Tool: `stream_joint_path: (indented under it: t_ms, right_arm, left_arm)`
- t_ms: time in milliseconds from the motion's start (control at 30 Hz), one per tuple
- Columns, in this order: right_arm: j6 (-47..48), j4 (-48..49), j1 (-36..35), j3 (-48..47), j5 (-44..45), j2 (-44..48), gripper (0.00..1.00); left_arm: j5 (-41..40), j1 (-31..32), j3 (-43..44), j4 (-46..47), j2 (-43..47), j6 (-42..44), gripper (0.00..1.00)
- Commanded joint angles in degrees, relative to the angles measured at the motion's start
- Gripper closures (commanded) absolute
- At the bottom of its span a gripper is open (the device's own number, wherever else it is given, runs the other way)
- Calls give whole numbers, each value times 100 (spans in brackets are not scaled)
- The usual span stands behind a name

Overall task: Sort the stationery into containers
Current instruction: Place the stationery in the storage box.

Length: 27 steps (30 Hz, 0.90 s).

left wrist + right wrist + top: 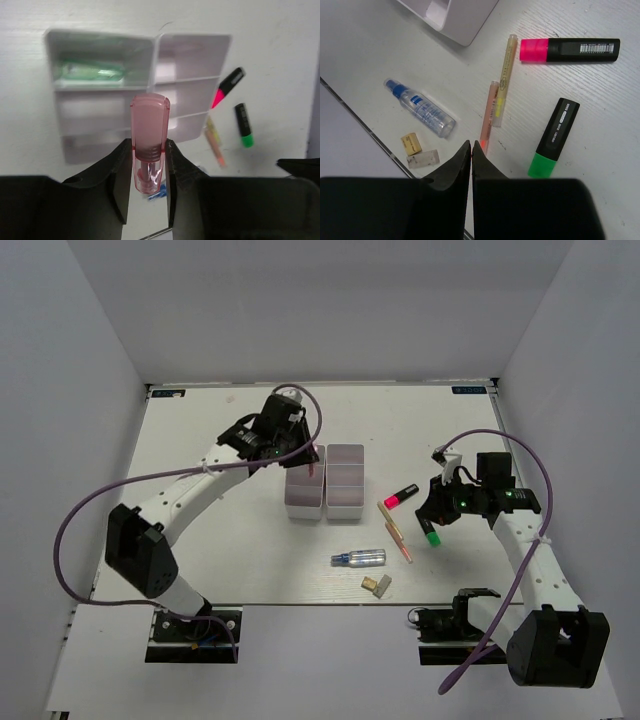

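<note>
My left gripper (312,460) (149,152) is shut on a pink capsule-like piece (149,135) and holds it upright above the two white trays (304,504). A green capsule (92,70) lies in an end compartment of the left tray (50,60); the right tray (220,45) looks empty. My right gripper (433,510) (471,145) is shut and empty, well above the table by the orange pen (487,117). Near it lie a yellow pen (504,80), a pink-capped marker (570,50), a green-capped marker (552,137), a clear bluish tube (422,107) and a tan eraser (411,143).
A whitish eraser block (422,159) lies beside the tan one, close to the table's near edge (300,602). White walls enclose the table on three sides. The loose items lie right of and in front of the trays.
</note>
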<state>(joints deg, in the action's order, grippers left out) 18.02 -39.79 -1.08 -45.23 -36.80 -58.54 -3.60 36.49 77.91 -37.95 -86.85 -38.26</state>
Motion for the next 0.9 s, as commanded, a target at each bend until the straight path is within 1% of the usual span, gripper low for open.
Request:
stream_joint_path:
  t_ms: [0,33,67,100,133,167,200,267,300,333,367,467,500,533,567,600,633,700,733,867]
  right_arm:
    - [-1,-2,47,-205,-161,97,94]
    - [8,-20,47,-205,-179,98,94]
    - [0,-20,47,-197,-205,124,94]
    - [17,-29,47,-205,-214,150,94]
    - [26,-11,47,-214,-231,150,93]
    - [26,-20,55,-205,-249,159,93]
    - [35,-29,64,-214,-240,176,93]
    - [52,-37,47,-205,-275,168,93]
    - [52,-29,38,-205,-267,168,93]
    - [87,-37,47,-214,-275,150,93]
    - [61,-38,38,-197,-275,133,92]
    - [88,-38,38,-188,-284,133,92]
    - [88,-38,38,-188,-276,133,92]
    - [105,-46,47,-179,-284,107,92]
    - [114,-29,38,-196,-293,106,92]
    - [114,-37,38,-188,-310,80,92]
    - [123,-46,47,-188,-311,71,92]
    - [131,-46,38,-188,-319,27,92]
    - [131,-46,38,-205,-319,27,90]
    - [149,-55,47,-188,-311,10,90]
  left_arm:
    - [973,-63,884,289,-436,239,100]
    - [1070,-80,1441,97,-551,658,100]
    - [1141,-89,1638,-209,-805,853,100]
    - [1472,-150,1831,-491,-1034,1491,100]
    - [1519,-177,2033,-711,-1166,1697,100]
    - [1555,-256,2757,-948,-1420,1917,100]
    - [1781,-283,2974,-1507,-1640,2658,100]
    - [1705,-388,3658,-1872,-1904,3059,100]
    - [1669,-432,3818,-2178,-2019,3601,100]
    - [1634,-493,3802,-2233,-2029,3737,100]
    - [1608,-511,3758,-2260,-2012,4086,100]
    - [1511,-546,3390,-2138,-1766,4781,100]
    - [1494,-538,2997,-2041,-1583,5036,100]
    - [1519,-529,2854,-1910,-1502,5361,100]
    - [1528,-529,2383,-1830,-1432,5512,100]
    - [1528,-511,2230,-1725,-1292,5635,100]
    - [1441,-503,2098,-1428,-1178,5924,100]
    - [1432,-485,1651,-1285,-1080,6093,100]
    - [1441,-485,1509,-1050,-1028,6207,100]
    - [1423,-467,1262,-801,-931,6611,100]
